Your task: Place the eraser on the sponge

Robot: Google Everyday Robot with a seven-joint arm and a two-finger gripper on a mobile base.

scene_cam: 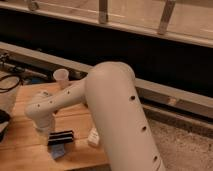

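A: Where do we log the pincer?
B: We put the pincer (48, 131) at the low end of the white arm (107, 100). The arm bends over the wooden desk (20, 145) and drops down over its left part. The pincer sits right at the left end of the eraser (62, 136).
A: Open or closed?
B: We cannot tell. The wrist housing covers it, so we record neither how wide it stands nor whether it has hold of anything.
A: And the eraser?
B: We see the black bar lying level, long side running left to right, near the front edge of the desk. The sponge (57, 151) shows as a light-blue patch directly beneath it in the view, its upper edge meeting the bar. We cannot tell whether the eraser rests on the sponge or hangs just above it.
A: Other things we note?
B: A cream-white bottle (93, 136) lies just right of the eraser, close to the arm. A pale pink cup (61, 77) stands upright at the back edge of the desk, well apart from the eraser. Dark cables (9, 84) lie at the far left.
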